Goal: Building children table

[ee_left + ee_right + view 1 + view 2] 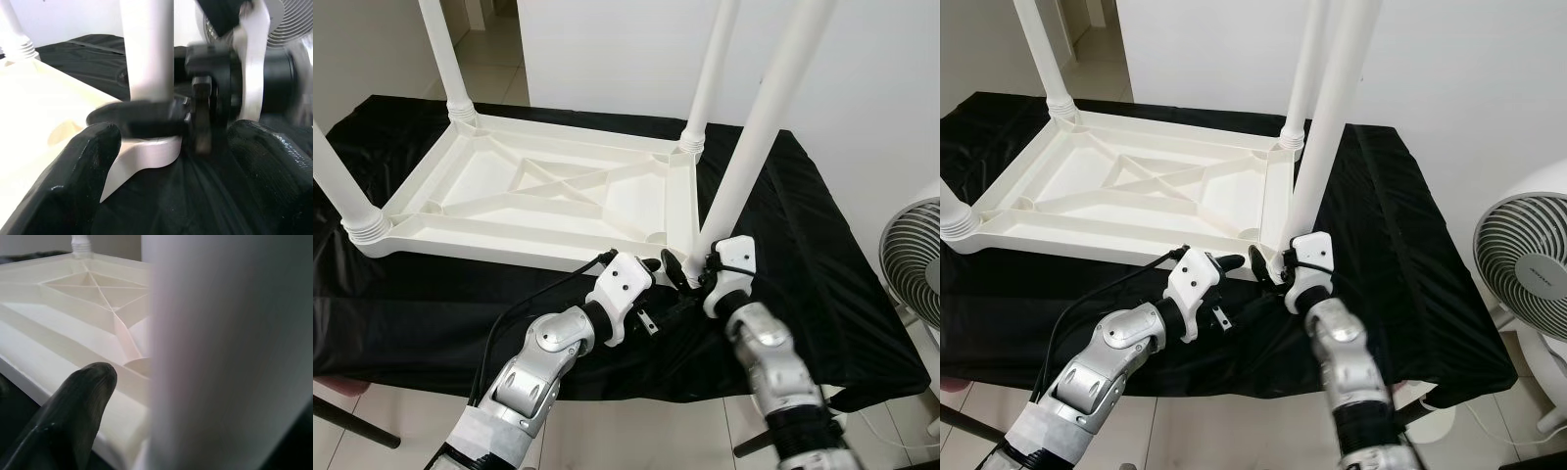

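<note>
- White table (538, 196) lies upside down on black cloth (803, 255), white wall behind, fan (915, 259) to my right.
- Near-right leg (759, 122) stands at the table's corner, close to the cloth's front edge.
- My right gripper (690, 276) is open at that leg's base.
- My left gripper (658, 266) sits spread just beside it; wrist view shows the right fingers (142, 116) across the leg.
</note>
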